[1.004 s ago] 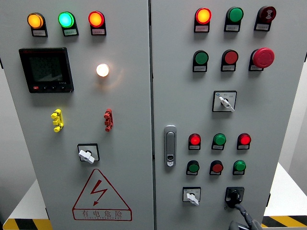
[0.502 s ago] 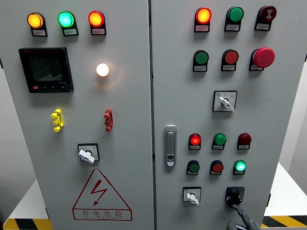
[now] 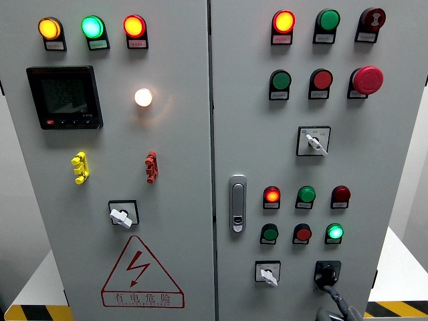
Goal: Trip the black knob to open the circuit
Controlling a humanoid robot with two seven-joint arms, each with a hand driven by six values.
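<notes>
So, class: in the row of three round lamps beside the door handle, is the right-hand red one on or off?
Off. The right-hand red lamp looks dark and dull, while the left red lamp in the same row glows bright.

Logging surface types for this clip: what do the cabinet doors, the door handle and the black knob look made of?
Cabinet doors: probably painted sheet metal, matte light grey and evenly flat. Door handle: looks like polished or chromed metal, with bright reflections. Black knob: likely moulded plastic with a dull sheen; too small to confirm.
</notes>
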